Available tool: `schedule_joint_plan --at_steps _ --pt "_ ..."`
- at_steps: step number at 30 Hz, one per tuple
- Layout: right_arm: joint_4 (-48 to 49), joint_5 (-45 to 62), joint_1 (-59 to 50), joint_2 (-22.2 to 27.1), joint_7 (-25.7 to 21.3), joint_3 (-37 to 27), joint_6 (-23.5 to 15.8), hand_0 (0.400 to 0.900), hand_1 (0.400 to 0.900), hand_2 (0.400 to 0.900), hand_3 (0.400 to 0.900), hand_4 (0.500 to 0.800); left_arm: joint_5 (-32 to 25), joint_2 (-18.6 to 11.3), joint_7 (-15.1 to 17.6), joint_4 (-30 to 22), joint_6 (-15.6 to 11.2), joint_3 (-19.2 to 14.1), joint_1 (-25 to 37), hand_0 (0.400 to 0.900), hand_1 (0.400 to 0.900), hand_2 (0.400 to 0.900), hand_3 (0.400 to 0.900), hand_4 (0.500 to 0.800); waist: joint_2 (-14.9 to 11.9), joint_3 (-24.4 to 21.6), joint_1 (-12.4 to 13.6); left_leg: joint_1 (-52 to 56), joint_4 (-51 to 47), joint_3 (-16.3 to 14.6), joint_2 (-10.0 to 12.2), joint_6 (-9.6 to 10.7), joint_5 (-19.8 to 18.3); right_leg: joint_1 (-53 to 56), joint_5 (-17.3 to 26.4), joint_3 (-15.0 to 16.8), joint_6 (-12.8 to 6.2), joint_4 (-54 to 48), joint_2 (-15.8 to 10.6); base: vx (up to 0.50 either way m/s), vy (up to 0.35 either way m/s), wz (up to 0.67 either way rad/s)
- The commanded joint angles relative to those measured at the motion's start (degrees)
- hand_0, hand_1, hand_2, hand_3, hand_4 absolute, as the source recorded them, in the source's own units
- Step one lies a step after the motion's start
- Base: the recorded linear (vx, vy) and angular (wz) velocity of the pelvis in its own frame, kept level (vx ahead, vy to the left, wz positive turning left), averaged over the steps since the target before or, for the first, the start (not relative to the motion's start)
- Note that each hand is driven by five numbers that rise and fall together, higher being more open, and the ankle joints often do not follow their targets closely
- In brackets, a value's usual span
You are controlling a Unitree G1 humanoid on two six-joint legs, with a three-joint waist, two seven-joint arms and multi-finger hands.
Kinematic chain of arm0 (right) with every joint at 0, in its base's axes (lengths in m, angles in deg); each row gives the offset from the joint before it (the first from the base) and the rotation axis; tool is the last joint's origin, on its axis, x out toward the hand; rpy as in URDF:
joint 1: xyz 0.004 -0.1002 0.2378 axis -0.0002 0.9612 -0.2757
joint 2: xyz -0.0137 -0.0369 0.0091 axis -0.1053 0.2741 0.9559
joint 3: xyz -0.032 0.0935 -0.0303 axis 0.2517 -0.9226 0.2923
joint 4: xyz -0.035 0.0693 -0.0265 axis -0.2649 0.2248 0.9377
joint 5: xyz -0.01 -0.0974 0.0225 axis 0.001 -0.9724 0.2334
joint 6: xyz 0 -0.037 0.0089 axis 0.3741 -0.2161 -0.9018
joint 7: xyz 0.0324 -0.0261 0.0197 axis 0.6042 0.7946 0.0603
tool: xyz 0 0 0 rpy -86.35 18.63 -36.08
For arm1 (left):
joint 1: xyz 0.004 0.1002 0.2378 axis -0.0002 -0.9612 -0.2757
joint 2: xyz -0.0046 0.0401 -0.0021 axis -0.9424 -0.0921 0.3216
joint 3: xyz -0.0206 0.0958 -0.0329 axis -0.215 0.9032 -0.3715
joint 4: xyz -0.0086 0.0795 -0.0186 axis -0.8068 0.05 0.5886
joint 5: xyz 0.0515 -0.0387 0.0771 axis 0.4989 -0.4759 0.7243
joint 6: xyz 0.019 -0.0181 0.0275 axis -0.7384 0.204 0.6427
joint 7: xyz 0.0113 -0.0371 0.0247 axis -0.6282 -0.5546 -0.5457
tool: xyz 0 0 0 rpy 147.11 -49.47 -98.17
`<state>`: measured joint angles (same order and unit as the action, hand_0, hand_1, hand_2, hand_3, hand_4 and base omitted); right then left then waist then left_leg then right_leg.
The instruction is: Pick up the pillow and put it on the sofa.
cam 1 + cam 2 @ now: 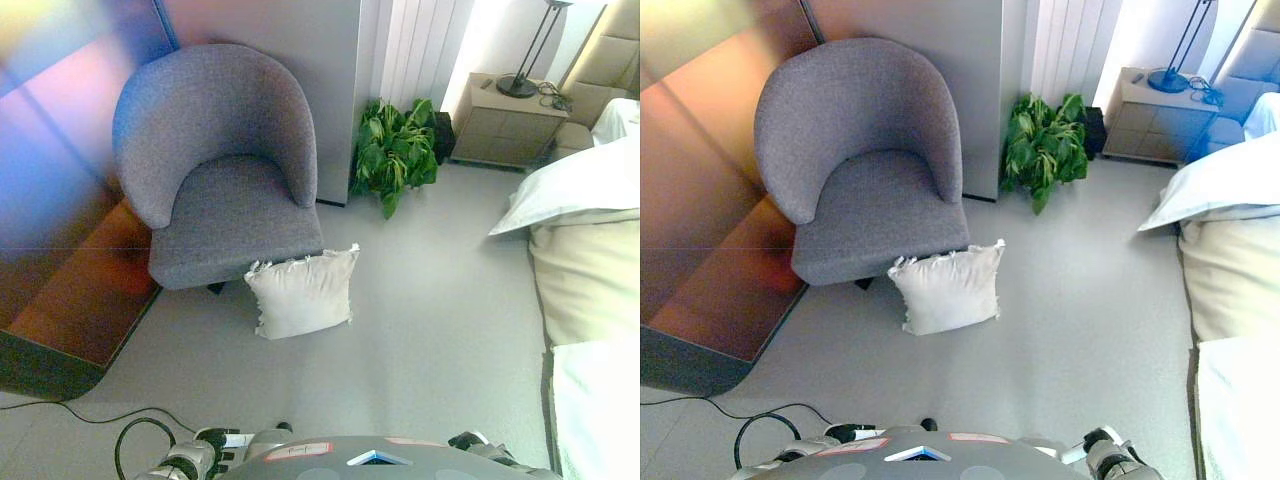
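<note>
A white square pillow [303, 291] with frilled edges stands on the grey floor, leaning against the front of a grey tub armchair [225, 165], the only sofa-like seat here. It also shows in the right eye view [947, 288]. The chair's seat [880, 205] has nothing on it. Parts of my hands show at the bottom edge. Both hands are partly visible in both views.
A green potted plant [394, 150] stands right of the chair by the wall. A bed with white pillows [585, 185] fills the right side. A nightstand [508, 120] with a lamp is at the back right. A dark wood panel [70, 290] runs along the left.
</note>
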<state>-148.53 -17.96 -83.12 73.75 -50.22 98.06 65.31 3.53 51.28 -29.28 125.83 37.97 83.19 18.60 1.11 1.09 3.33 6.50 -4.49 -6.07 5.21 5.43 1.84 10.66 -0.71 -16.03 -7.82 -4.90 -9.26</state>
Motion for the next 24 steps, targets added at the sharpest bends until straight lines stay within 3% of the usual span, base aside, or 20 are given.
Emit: schedule_joint_plan --at_steps 1,2,6,24 --pt "-2.44 1.26 -4.0 -0.37 -2.82 2.05 1.58 0.9 0.9 0.9 0.9 0.8 0.6 1.04 -0.45 3.51 0.56 1.56 1.98 0.9 0.9 0.9 0.9 0.8 -1.83 0.63 0.42 1.37 -0.51 -1.56 -3.24 -3.53 -4.73 -3.7 1.74 2.32 1.03 0.29 2.46 0.0 0.0 0.0" --pt "-2.3 1.21 -4.0 -0.43 -2.88 2.09 1.58 0.9 0.9 0.9 0.9 0.8 0.92 1.08 -0.82 3.48 1.43 1.6 2.01 0.9 0.9 0.9 0.9 0.8 -1.83 0.67 0.45 1.31 -0.51 -1.52 -3.28 -3.56 -4.73 -3.73 1.77 2.3 1.03 0.26 2.48 0.0 0.0 0.0" --pt "-1.9 1.17 -4.23 -0.49 -2.2 2.46 2.16 0.9 0.9 0.9 0.9 0.8 0.5 0.83 -1.89 3.42 0.73 1.65 1.81 0.9 0.9 0.9 0.9 0.8 -1.72 0.8 0.39 1.12 -0.51 -1.58 -3.26 -3.57 -4.63 -4.01 1.76 2.45 1.06 0.36 2.48 0.0 0.0 0.0" --pt "-2.49 4.03 -4.02 -0.72 -1.16 2.16 1.34 0.9 0.9 0.9 0.9 0.8 1.05 1.2 -1.82 2.63 0.3 3.31 1.99 0.9 0.9 0.9 0.9 0.8 -0.93 1.83 0.0 0.72 -0.51 -1.83 -3.29 -3.6 -4.31 -4.73 1.8 2.28 1.22 0.65 2.34 0.0 -0.005 -0.01"
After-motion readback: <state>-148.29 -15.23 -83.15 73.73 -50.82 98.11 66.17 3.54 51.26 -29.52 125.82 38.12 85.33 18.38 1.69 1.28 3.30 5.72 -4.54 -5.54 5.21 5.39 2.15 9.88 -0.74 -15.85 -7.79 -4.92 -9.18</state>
